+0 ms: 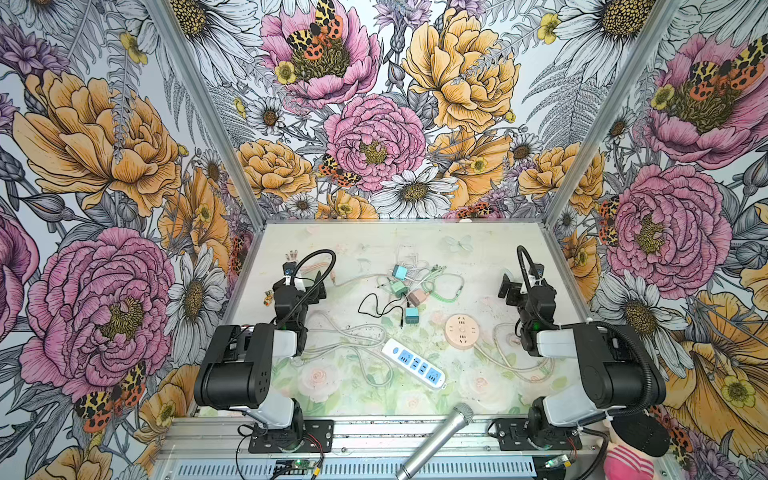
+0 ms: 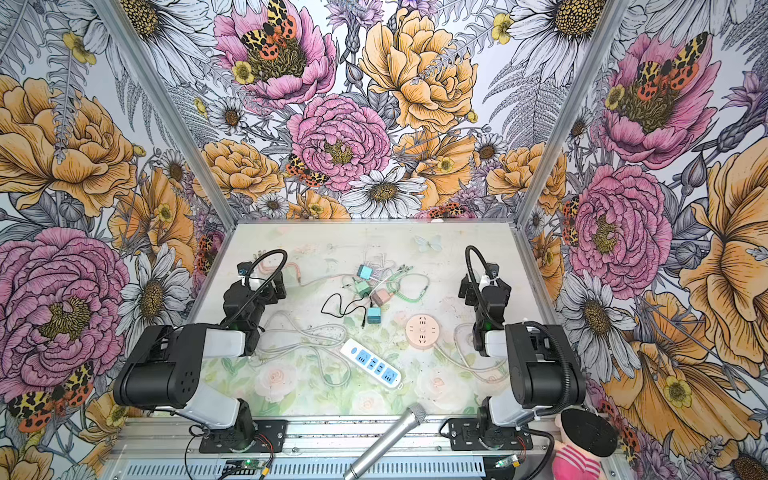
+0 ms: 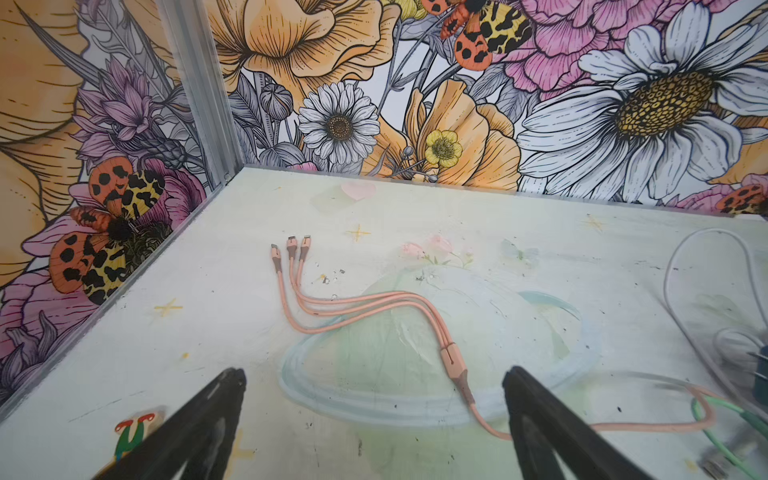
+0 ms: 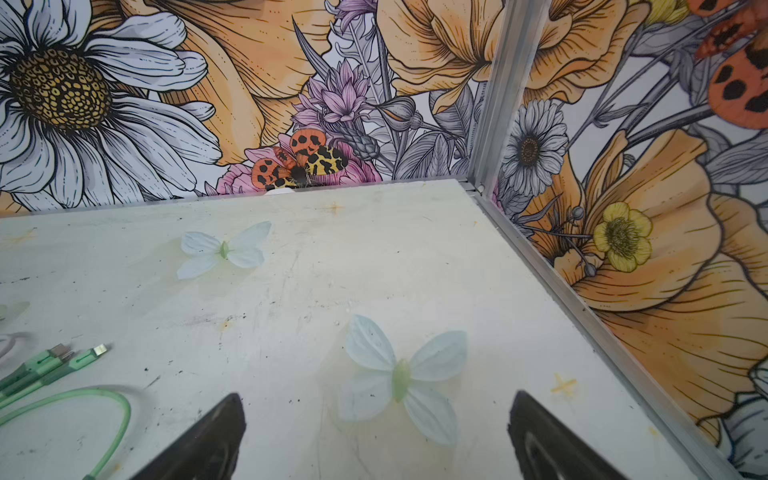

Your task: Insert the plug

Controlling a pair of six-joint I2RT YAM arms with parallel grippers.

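Left gripper (image 3: 374, 376) spread to its full width, nothing held: only bare table (image 3: 208, 332) and a peach three-headed cable (image 3: 452, 363) under the gap. Right gripper (image 4: 376, 397) equally wide and empty, poised over a printed butterfly (image 4: 401, 376), green cable ends (image 4: 81, 358) close by. Outward, mid-table in both top views, a heap of small charger plugs: teal plug (image 1: 400, 272), green plug (image 1: 398, 287), pink plug (image 1: 417, 298), blue plug (image 1: 411, 316), all tangled in thin leads and well apart from either gripper. Taking the blue plug as the dial's centre: white power strip (image 1: 413, 363) at six o'clock, round peach socket (image 1: 461, 331) between three and four, left gripper near ten, right gripper between two and three. Probably light, rigid, smooth-sided plastic, so apt to twist or slip in the pads and to be tugged by its lead — best pinched across the two flat side faces of the body, never by the cable, prongs left clear. Prong direction too small to tell. Strip likely light too and liable to slide under a push — worth pinning with the spare gripper. Left arm (image 1: 249, 365) and right arm (image 1: 611, 365) both folded low over the near edge, forearms reaching forward, wrists pitched down toward the far corners.
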